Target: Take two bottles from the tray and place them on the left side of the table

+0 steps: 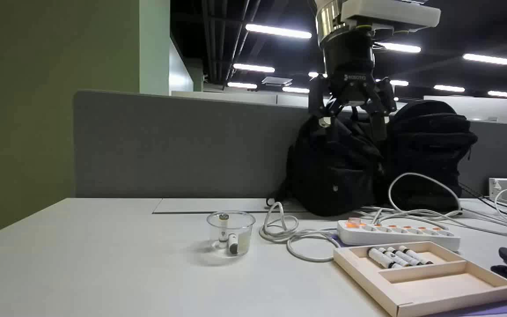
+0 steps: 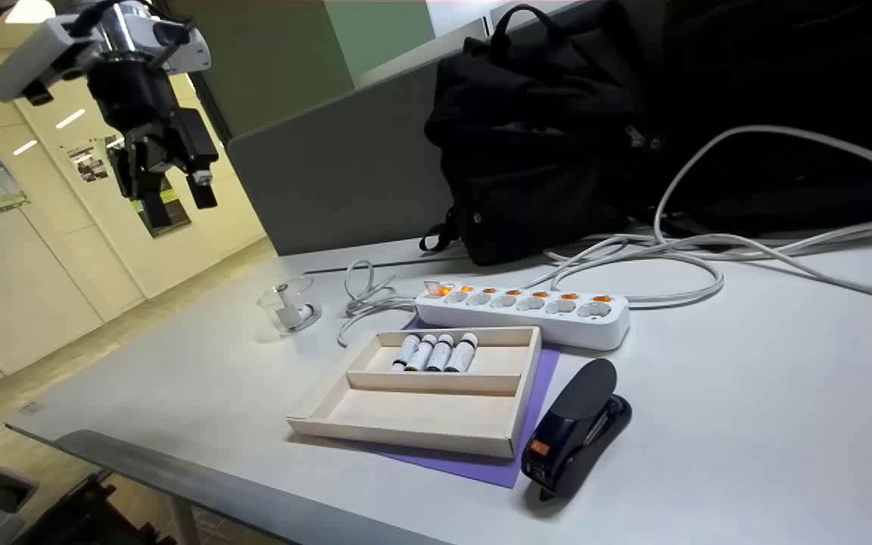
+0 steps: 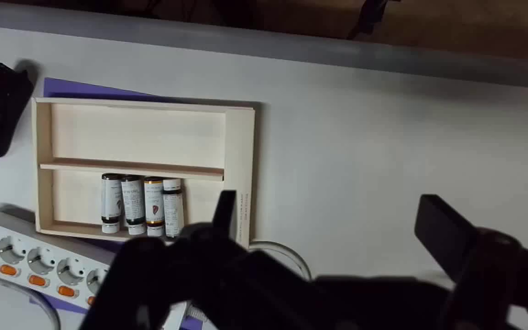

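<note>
Wrist view: my black two-fingered tool (image 3: 328,205) points down, spread wide, well above the smooth white counter (image 3: 360,137).

Load Layout

My feeds show the white tabletop (image 1: 117,273) carrying a purple sheet (image 2: 481,467), which runs partly under the divided, wood-coloured tray (image 2: 406,434) and the power strip (image 2: 525,312). Pale cables (image 2: 773,130) lie looped near the strip. A black stapler (image 2: 578,428) sits just beside the sheet. I locate a transparent cup (image 1: 246,229), upright, apart from the tray; two black backpacks (image 1: 337,180) stand behind the strip.

Two black backpacks (image 1: 337,176) near partition (image 1: 183,145); power strip (image 2: 523,322), stapler (image 2: 568,424), clear cup (image 1: 247,232)
</note>
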